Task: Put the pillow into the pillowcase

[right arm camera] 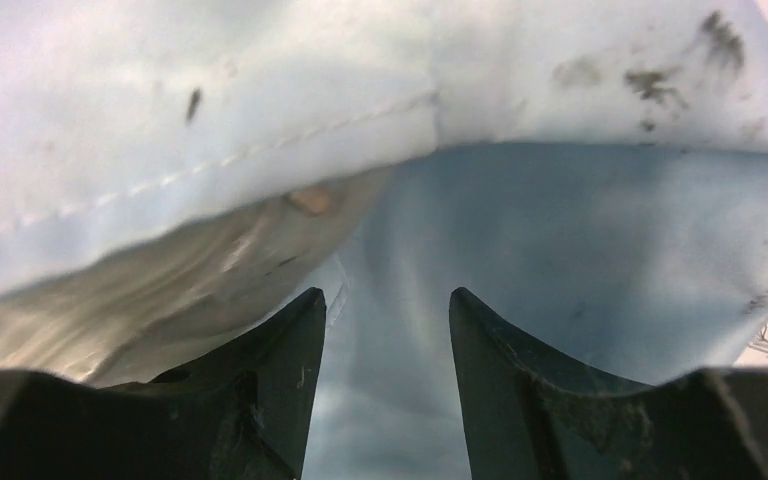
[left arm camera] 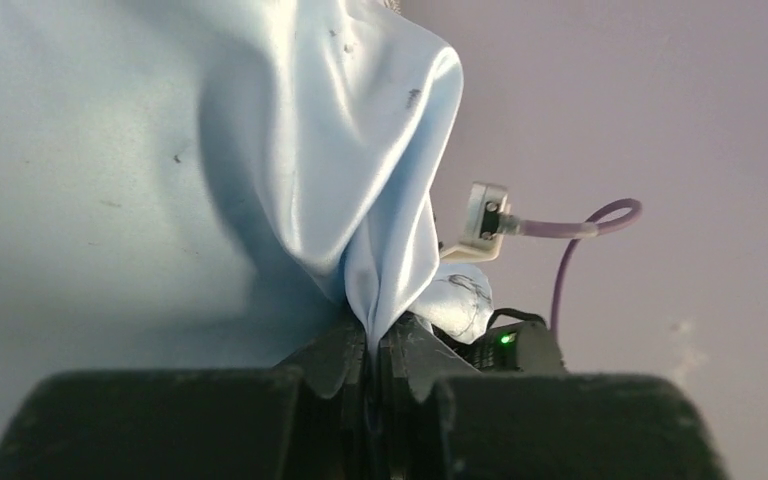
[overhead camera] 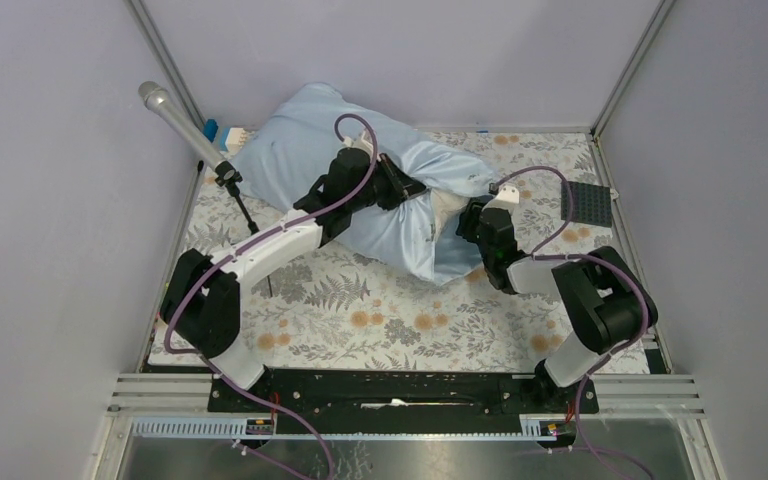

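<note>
Pillowcase (overhead camera: 300, 150): lay at table's (overhead camera: 390, 320) 12 o'clock, bulging, pillow mostly inside.
Left gripper (left arm camera: 374, 350): clamped on a pillowcase fold.
Pillow (right arm camera: 150, 285): cream corner showed at the mouth, 3 o'clock end.
Right gripper (right arm camera: 388, 315): jaws parted, holding nothing.
Left to do, likely: tuck that corner in.

The pillowcase (overhead camera: 300, 150) is smooth, glossy blue cloth with dark smudges; the pillow (right arm camera: 110, 300), matt cream fabric; the fingers (right arm camera: 270, 360), scuffed black plastic.
</note>
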Motion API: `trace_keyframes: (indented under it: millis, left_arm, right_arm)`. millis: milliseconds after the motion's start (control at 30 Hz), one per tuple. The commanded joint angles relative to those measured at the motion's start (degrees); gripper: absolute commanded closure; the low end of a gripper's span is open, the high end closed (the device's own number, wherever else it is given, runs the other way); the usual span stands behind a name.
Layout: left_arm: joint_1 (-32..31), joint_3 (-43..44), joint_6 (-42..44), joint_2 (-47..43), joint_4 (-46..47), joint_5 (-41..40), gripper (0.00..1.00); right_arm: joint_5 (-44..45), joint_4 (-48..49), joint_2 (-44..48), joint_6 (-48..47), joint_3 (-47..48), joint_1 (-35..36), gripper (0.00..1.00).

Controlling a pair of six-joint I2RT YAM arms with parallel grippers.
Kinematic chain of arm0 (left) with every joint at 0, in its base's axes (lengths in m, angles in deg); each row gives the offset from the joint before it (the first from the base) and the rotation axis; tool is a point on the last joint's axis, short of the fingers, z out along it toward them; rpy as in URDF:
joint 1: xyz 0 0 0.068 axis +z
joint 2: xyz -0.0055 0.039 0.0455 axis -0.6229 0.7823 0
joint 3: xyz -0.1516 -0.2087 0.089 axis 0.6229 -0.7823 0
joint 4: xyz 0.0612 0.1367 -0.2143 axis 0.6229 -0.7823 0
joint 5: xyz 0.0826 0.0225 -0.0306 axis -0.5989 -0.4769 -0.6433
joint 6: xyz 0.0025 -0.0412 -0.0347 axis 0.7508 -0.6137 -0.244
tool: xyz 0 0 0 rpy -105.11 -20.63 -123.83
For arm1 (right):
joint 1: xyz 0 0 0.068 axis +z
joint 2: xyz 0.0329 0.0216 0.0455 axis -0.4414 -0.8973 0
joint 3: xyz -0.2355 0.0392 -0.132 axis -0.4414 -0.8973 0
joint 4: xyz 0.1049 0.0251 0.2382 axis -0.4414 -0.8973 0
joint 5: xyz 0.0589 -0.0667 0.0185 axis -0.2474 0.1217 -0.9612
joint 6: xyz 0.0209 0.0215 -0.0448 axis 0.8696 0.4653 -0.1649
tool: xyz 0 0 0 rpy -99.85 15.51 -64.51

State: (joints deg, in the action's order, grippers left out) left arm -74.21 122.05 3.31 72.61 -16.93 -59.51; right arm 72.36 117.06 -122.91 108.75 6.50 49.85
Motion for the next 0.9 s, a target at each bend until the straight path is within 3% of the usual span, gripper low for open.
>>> trace_keyframes:
  millis: [0, 267, 367, 433, 500, 533, 567, 733, 767, 867]
  left_arm:
    - [0.6, 6.8, -3.1, 0.5, 5.2, 2.0, 1.00]
    - [0.6, 11.0, -3.9, 0.7, 3.3, 3.0, 1.00]
    - [0.6, 11.8, -1.7, 1.7, -0.3, 4.0, 1.00]
    - [-0.5, 14.1, 3.3, 3.5, -5.5, 4.6, 1.00]
    - [-2.6, 17.3, 10.1, 5.6, -13.6, 2.9, 0.99]
    - [-4.0, 19.6, 14.4, 7.0, -17.8, 0.1, 0.93]
    - [-5.6, 21.6, 18.2, 8.1, -20.5, -2.6, 0.84]
    - [-14.8, 29.7, 33.4, 12.7, -28.8, -19.5, 0.39]
    - [-16.3, 30.5, 34.7, 13.4, -29.3, -22.8, 0.26]
    - [-18.9, 33.7, 37.0, 16.8, -31.5, -30.6, 0.15]
  right_arm:
    - [3.4, 8.2, -2.8, -5.9, 1.5, 1.4, 0.43]
    - [11.6, 3.1, -8.1, -6.6, 7.5, 3.3, 0.38]
    - [10.5, 2.7, -6.9, -4.4, 6.7, 3.4, 0.39]
    - [7.2, -1.2, -5.8, -2.1, 7.8, 3.3, 0.52]
    - [4.8, -2.4, -3.4, 2.1, 7.0, 3.3, 0.86]
    - [4.8, -3.4, -1.7, 4.8, 6.0, 3.2, 0.99]
    - [4.7, -4.6, 0.0, 7.0, 5.1, 3.2, 1.00]
    - [1.1, -10.1, 8.4, 15.9, 0.7, 2.3, 1.00]
    - [1.8, -12.6, 10.0, 18.0, 0.5, 2.1, 1.00]
    - [7.7, -27.8, 15.1, 24.8, 2.8, 0.7, 1.00]
